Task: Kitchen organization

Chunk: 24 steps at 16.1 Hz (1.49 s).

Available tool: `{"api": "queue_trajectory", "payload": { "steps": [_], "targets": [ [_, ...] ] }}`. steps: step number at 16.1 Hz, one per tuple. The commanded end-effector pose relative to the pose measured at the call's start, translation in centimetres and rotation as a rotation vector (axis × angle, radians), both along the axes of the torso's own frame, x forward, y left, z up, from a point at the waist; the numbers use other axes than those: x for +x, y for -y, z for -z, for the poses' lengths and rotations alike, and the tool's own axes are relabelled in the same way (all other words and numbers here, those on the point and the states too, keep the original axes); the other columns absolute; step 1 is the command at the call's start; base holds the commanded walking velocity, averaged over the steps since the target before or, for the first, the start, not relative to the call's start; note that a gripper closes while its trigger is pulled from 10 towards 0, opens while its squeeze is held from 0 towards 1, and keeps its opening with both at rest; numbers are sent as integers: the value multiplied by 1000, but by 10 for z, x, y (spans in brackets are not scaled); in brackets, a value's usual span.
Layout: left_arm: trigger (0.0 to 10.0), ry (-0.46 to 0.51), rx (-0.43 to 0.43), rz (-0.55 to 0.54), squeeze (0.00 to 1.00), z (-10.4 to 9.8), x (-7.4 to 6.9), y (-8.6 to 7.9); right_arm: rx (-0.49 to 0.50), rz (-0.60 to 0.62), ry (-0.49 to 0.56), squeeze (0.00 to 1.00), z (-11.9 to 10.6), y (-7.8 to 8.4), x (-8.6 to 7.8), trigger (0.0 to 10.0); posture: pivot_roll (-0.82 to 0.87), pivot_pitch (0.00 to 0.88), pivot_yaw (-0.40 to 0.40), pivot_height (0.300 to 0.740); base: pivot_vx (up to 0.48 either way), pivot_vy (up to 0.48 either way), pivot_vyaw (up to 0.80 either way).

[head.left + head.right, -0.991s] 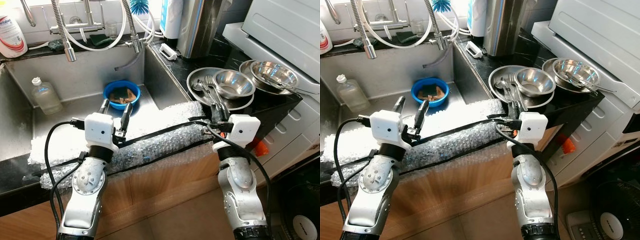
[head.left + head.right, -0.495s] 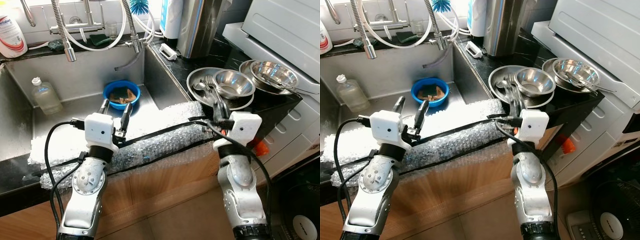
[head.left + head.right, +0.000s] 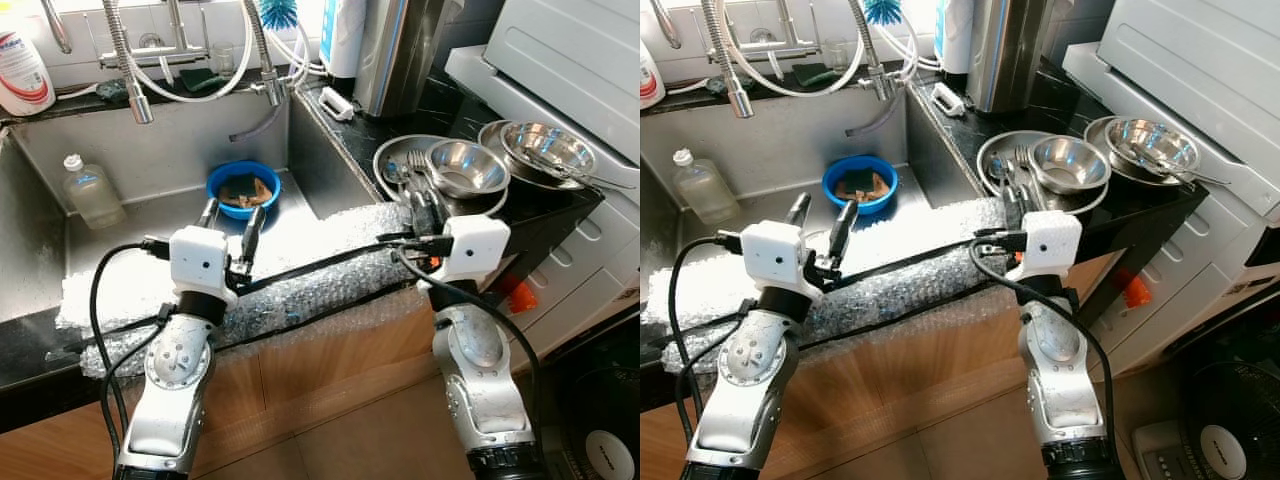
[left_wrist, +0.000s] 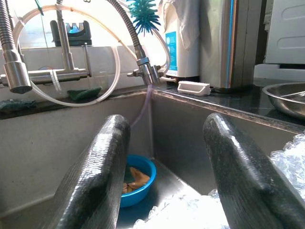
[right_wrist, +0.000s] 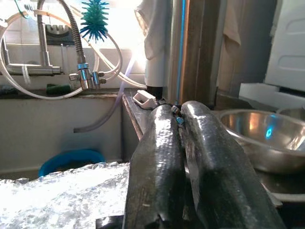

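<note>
My left gripper (image 3: 233,210) is open over the steel sink (image 3: 160,150), its fingers pointing at a blue bowl (image 3: 243,188) that holds sponges; the bowl also lies beyond the fingers (image 4: 95,181) in the left wrist view. My right gripper (image 3: 420,200) is shut at the near rim of a steel plate (image 3: 384,158) on the black counter, beside a fork (image 3: 417,160) and spoons lying on it. The fingers (image 5: 159,157) press together in the right wrist view; I cannot tell if anything is held. A steel bowl (image 3: 467,167) sits on the plate.
Bubble wrap (image 3: 300,280) covers the sink's front edge under both arms. A clear bottle (image 3: 90,190) stands in the sink at left. Faucets (image 3: 135,70) and hoses hang behind. A steel canister (image 3: 400,50), stacked steel bowls (image 3: 548,147) and a white appliance (image 3: 570,60) crowd the right.
My right wrist has turned and shifted a little to the left, and its fingers now lie nearer the cutlery on the plate. The left arm has stayed still.
</note>
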<state>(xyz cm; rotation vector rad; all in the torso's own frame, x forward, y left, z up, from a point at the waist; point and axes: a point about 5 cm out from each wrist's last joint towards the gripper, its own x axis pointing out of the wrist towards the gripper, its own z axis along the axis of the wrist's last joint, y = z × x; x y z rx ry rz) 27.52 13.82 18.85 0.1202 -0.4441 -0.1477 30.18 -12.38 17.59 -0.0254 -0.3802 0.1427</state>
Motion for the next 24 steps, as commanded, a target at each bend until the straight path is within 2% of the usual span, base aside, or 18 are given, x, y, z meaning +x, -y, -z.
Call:
{"api": "queue_trajectory", "payload": {
  "steps": [1,8,9,10,13,14,16,24],
  "targets": [
    [10000,-12,18,7,0,3,1,5,-10,-7,40,0,-7,-1,-3,10000,60,113,-101,740,0,0,0],
    [10000,-8,14,9,0,3,1,5,-36,-8,79,0,-16,-3,-2,10000,59,112,-101,740,0,0,0],
    [10000,-8,15,10,0,3,1,5,-30,-1,69,0,-14,-2,-3,353,60,113,-100,740,0,0,0],
    [10000,-9,15,10,0,3,1,5,-26,12,55,0,-11,-1,-2,0,59,114,-101,740,0,0,0],
    [10000,-8,15,11,0,3,1,5,-20,33,39,0,-9,2,-2,0,60,115,-100,740,0,0,0],
    [10000,-7,13,11,0,3,1,5,-17,42,52,0,-12,3,-1,1608,59,115,-100,740,0,0,0],
    [10000,-5,13,12,0,3,1,5,-21,51,70,0,-17,4,0,10000,58,113,-100,740,0,0,0],
    [10000,9,5,4,0,0,1,5,-94,37,201,0,-44,-4,-1,10000,59,111,-104,740,0,0,0]
  ]
}}
